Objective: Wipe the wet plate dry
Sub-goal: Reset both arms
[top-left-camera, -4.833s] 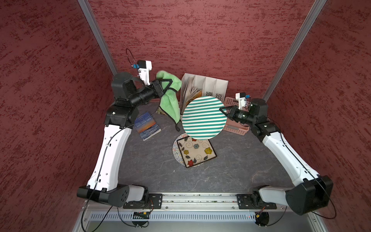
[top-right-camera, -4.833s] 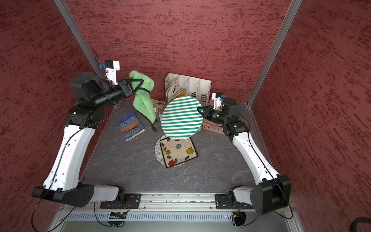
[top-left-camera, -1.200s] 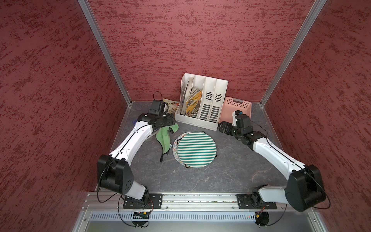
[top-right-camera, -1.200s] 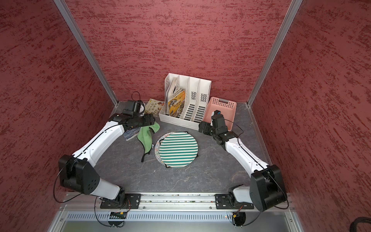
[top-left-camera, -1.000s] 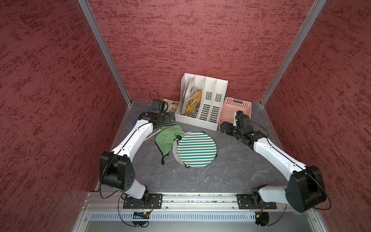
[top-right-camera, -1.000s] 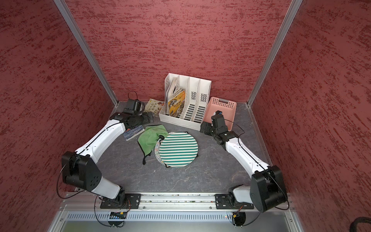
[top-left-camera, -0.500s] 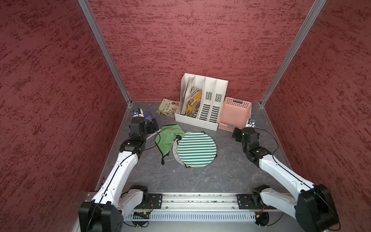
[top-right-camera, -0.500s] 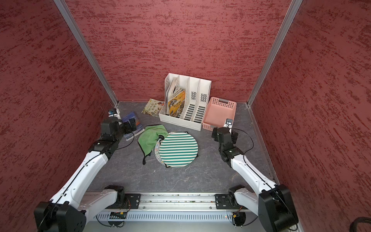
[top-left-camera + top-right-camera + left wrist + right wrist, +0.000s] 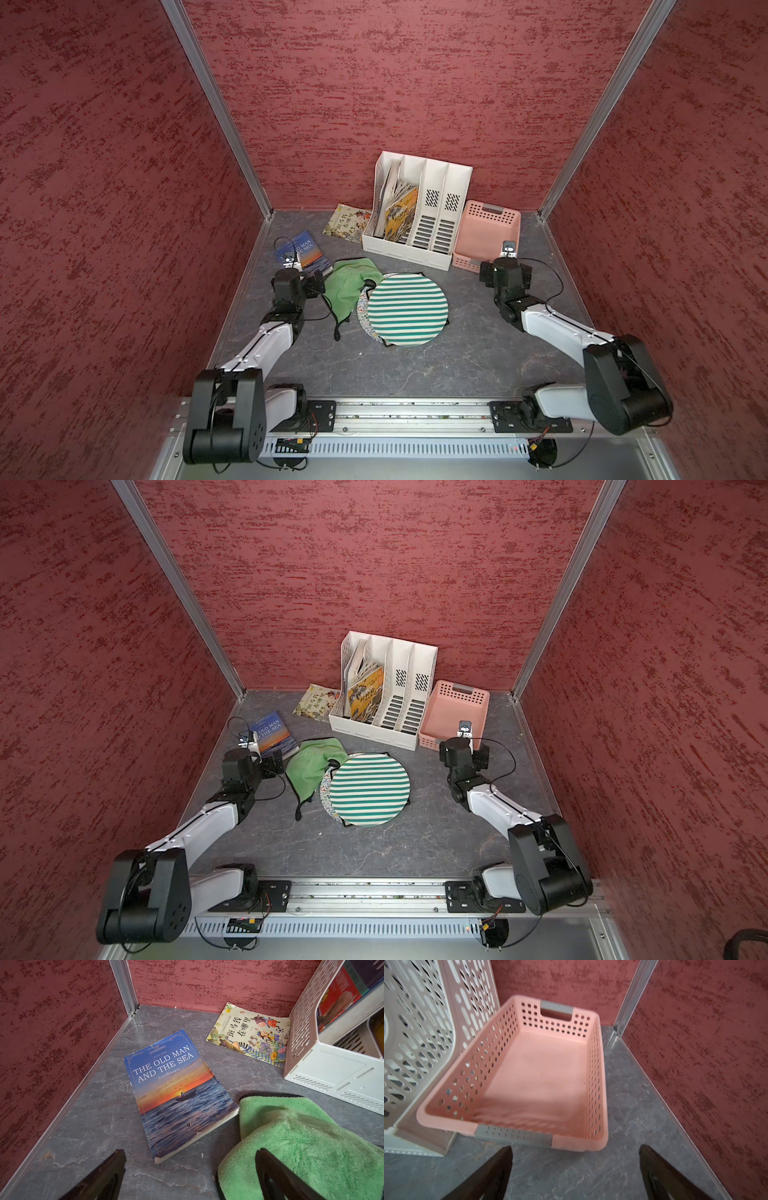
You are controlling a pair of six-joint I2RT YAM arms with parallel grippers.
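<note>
Flanking the round striped plate (image 9: 407, 309) and plush green cloth (image 9: 348, 286), left fingers (image 9: 101, 1178) and right fingers (image 9: 490, 1176) spread wide.

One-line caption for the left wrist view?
Open left end effector above the table, green cloth beside it, blue book and picture book beyond.

A white file rack (image 9: 415, 237) stands at 12 o'clock on the grey table (image 9: 457, 357), close to the back wall. The slots on its 9 o'clock side hold books, one with a yellow cover (image 9: 401, 212). A pink perforated basket (image 9: 490, 209) sits just beside the rack at 1 o'clock. A picture book (image 9: 347, 222) lies flat at 11 o'clock, just beside the rack. A blue paperback (image 9: 305, 249), titled "The Old Man and the Sea", lies flat at 10 o'clock.
</note>
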